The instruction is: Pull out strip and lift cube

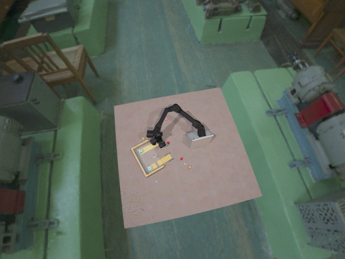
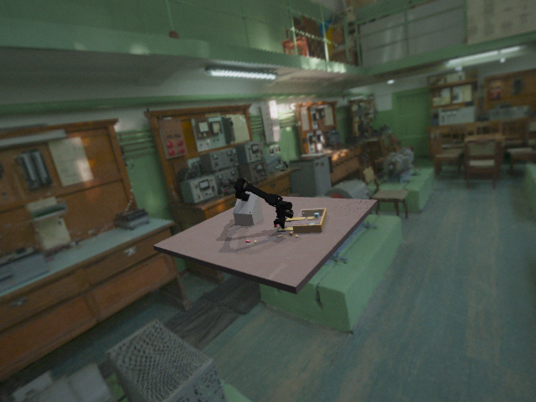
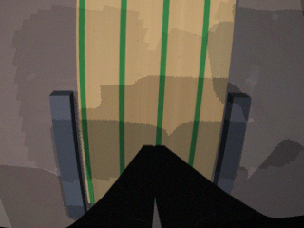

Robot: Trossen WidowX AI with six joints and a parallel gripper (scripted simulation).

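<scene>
The end effector [image 3: 154,205], fingers apart and holding nothing, sits over the near end of the green-striped strip [image 3: 146,57] leading into the wooden tray [image 1: 138,163], which holds 2 labelled cubes.

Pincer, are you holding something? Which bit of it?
Seemingly nothing. The pincer is open, its blue tips apart over the near end of the green-lined strip, one on each side. Part of the strip shows between its fingers.

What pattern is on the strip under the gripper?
Tan strip with four green lines, clearest in the wrist view.
</scene>
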